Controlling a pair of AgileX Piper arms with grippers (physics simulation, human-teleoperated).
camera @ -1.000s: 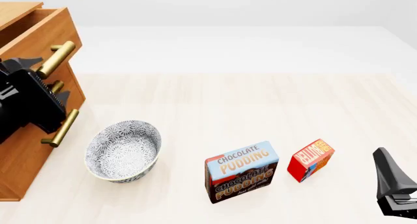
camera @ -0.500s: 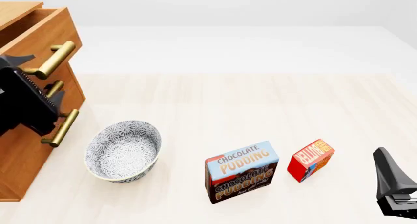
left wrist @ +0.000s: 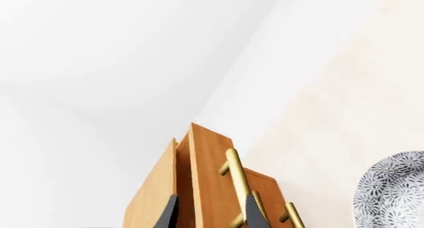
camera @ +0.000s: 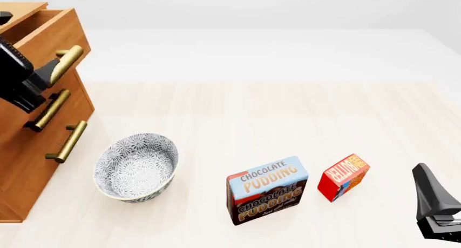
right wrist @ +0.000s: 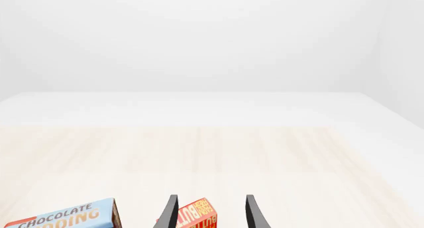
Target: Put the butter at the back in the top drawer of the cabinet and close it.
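Left end effector [left wrist: 208,215] straddles top drawer [left wrist: 210,178] front (fingers apart).

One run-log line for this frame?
top drawer: pulled out | left gripper: open, by its handle | butter: on table | right gripper: open, idle

cabinet [camera: 43,124] far left, bowl [camera: 135,166] beside it, pudding box [camera: 267,190], butter [camera: 344,177] right

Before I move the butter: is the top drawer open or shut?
Open. The top drawer front stands out from the cabinet, proud of the lower drawer fronts, with a gap behind it in the left wrist view.
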